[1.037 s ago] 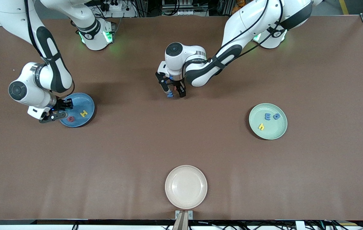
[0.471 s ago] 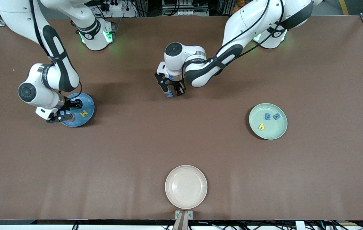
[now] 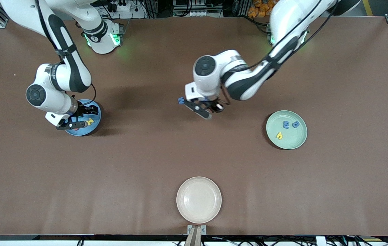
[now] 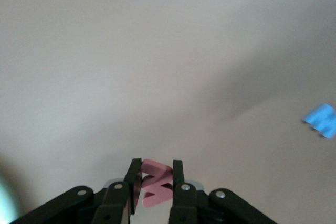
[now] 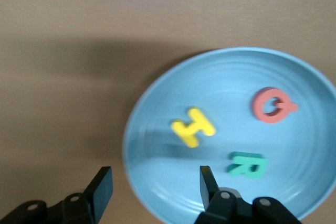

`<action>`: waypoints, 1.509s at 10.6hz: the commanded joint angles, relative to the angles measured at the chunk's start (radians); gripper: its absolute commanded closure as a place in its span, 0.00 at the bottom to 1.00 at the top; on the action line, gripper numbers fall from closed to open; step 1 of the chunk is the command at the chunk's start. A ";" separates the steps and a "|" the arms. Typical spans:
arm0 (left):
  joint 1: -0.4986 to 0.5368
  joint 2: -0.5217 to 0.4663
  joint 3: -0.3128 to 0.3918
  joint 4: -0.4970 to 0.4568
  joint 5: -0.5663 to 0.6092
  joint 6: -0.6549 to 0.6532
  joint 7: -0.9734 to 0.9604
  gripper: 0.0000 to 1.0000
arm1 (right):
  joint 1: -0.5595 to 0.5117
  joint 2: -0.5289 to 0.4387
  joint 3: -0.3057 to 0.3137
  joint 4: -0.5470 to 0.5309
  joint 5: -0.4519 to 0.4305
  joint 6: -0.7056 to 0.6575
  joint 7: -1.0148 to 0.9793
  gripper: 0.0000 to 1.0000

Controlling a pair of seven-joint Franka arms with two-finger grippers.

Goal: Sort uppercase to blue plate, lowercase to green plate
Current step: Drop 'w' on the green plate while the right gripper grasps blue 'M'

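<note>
My left gripper (image 3: 206, 110) is shut on the small red w (image 4: 156, 182) and holds it above the bare table, between the blue W and the green plate. The larger blue W (image 3: 181, 100) lies on the table beside that gripper and also shows in the left wrist view (image 4: 321, 120). My right gripper (image 3: 89, 117) is open and empty over the blue plate (image 3: 91, 129). That plate (image 5: 294, 72) holds the yellow H (image 5: 191, 126), red Q (image 5: 273, 105) and teal R (image 5: 247, 164). The green plate (image 3: 296, 141) holds the blue e (image 3: 286, 124), the blue p/q shape (image 3: 295, 124) and the yellow h (image 3: 279, 135).
An empty cream plate (image 3: 199, 200) sits at the table edge nearest the front camera. The blue plate is toward the right arm's end of the table and the green plate toward the left arm's end.
My left gripper has risen off the table beside the blue W with the red w and moved toward the green plate. My right gripper has shifted farther over the blue plate.
</note>
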 commanded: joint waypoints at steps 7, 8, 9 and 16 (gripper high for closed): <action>0.296 -0.089 0.181 -0.053 -0.110 -0.132 -0.066 1.00 | 0.212 -0.029 0.399 0.012 0.000 0.141 0.997 0.27; 0.296 -0.077 0.218 -0.050 -0.109 -0.131 -0.058 1.00 | 0.252 0.000 0.425 0.044 -0.002 0.152 1.120 0.27; 0.296 -0.072 0.230 -0.048 -0.109 -0.125 -0.058 0.74 | 0.283 0.042 0.445 0.085 -0.014 0.159 1.237 0.27; 0.271 -0.291 0.205 0.047 -0.112 -0.278 -0.058 0.00 | 0.361 0.235 0.440 0.179 -0.065 0.360 1.470 0.31</action>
